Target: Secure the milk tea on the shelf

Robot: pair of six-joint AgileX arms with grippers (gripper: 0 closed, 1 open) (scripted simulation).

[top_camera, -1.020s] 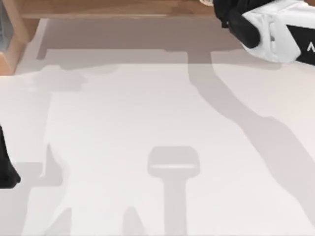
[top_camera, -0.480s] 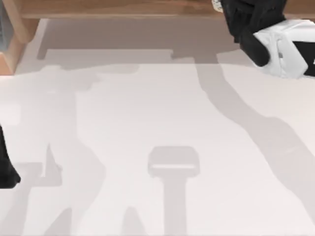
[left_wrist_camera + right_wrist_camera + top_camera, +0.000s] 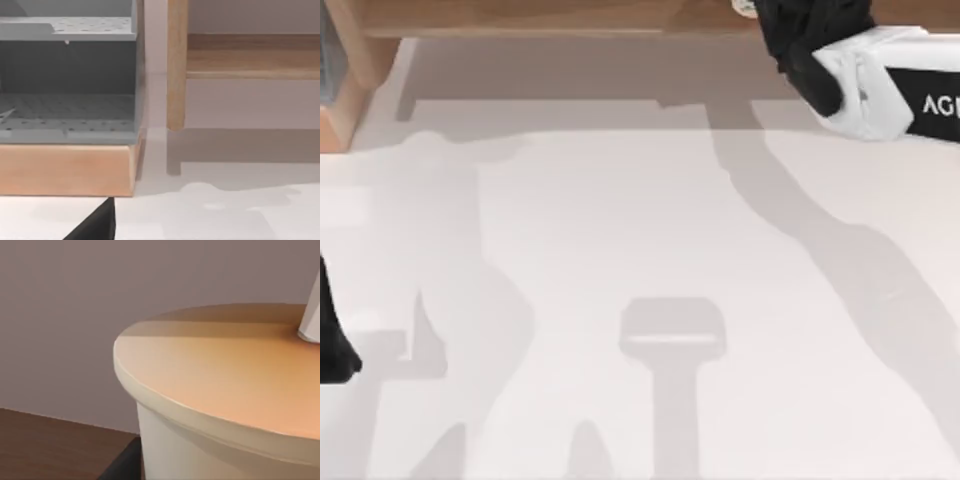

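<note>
The bare worktop [image 3: 650, 230] lies nearest in the top view, with the left end effector [image 3: 332, 345] parked at its left edge; whether that one is open cannot be told. At the far edge, on the right, the right end effector [image 3: 798, 30] is held over the shelf [image 3: 540, 15]; its state cannot be told either. The milk tea [image 3: 220, 390] is seen close up there, upright, its long axis vertical, straw [image 3: 312, 315] up. It is judged light, smooth-walled and crushable, best taken mid-body.
</note>
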